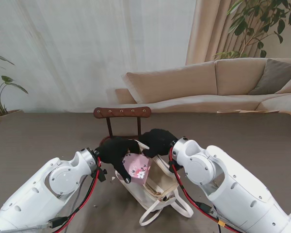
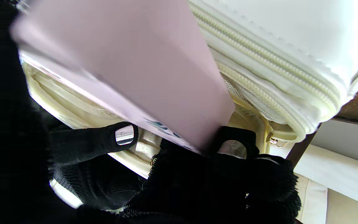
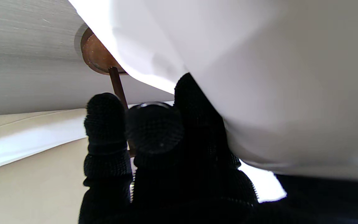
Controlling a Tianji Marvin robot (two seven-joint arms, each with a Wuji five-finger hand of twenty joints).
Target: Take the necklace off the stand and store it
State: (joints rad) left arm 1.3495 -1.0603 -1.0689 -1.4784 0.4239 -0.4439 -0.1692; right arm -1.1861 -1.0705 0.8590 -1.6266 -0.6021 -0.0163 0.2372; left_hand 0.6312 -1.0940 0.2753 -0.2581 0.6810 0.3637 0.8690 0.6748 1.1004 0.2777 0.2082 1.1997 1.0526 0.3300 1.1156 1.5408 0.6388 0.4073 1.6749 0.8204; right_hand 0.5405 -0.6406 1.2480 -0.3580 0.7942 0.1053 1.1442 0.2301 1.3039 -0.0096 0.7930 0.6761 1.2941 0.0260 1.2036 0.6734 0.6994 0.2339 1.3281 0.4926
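Left hand (image 1: 117, 151), black-gloved, closed on a pink floral box (image 1: 137, 167), held over the open mouth of a cream canvas bag (image 1: 157, 187) lying on the brown table (image 1: 34, 141). In the left wrist view, box (image 2: 141, 62) pinched between fingers (image 2: 104, 141) right at the bag's zipper rim (image 2: 259, 59). Right hand (image 1: 157, 141) just beside the left, gripping the bag's white fabric edge (image 3: 259, 77), fingers (image 3: 106, 124) curled around it. Wooden necklace stand (image 1: 122, 112) upright just beyond both hands, its round base (image 3: 96, 57) and post also seen from the right wrist. Necklace itself not made out anywhere, on the stand's bar or elsewhere. Bag handles (image 1: 160, 213) trailing toward the near edge. Sofa (image 1: 218, 87) far behind the table.
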